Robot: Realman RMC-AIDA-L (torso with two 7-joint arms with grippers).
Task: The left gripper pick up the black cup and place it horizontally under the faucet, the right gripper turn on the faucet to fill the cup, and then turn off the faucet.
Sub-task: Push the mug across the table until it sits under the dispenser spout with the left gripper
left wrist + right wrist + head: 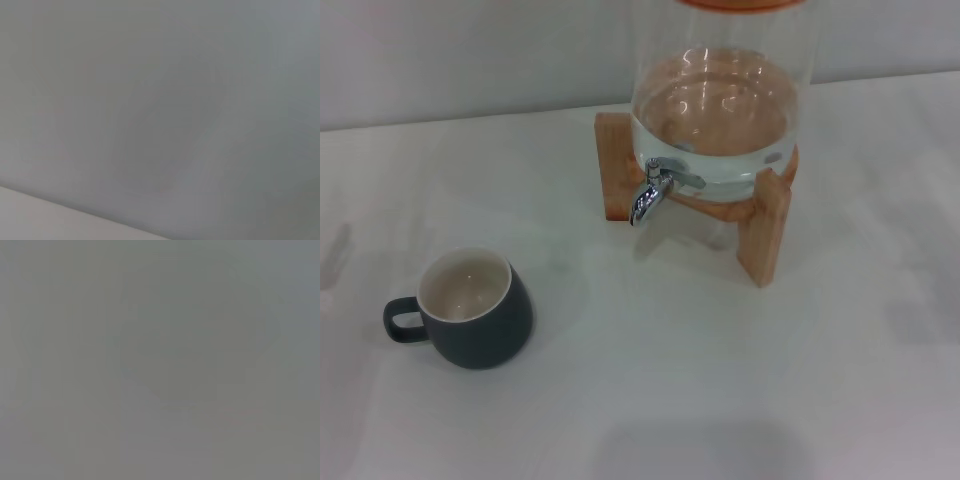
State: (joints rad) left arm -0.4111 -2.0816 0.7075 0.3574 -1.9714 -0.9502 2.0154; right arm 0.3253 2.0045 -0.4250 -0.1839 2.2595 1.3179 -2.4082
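Neither pincer shows (both are open), so the left should approach the black cup (472, 310), upright well left of the faucet (651, 192), squarely.

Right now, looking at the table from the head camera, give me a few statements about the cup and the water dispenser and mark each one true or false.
1. The black cup stands upright on the table. True.
2. The cup sits directly under the faucet. False: it stands apart from it, toward the robot's left and nearer the robot.
3. The cup's handle points to the robot's left. True.
4. A pincer is closed on the cup. False: no pincer shows in any view.
5. The glass dispenser holds water. True.
6. The dispenser rests on a metal stand. False: its stand is wooden.
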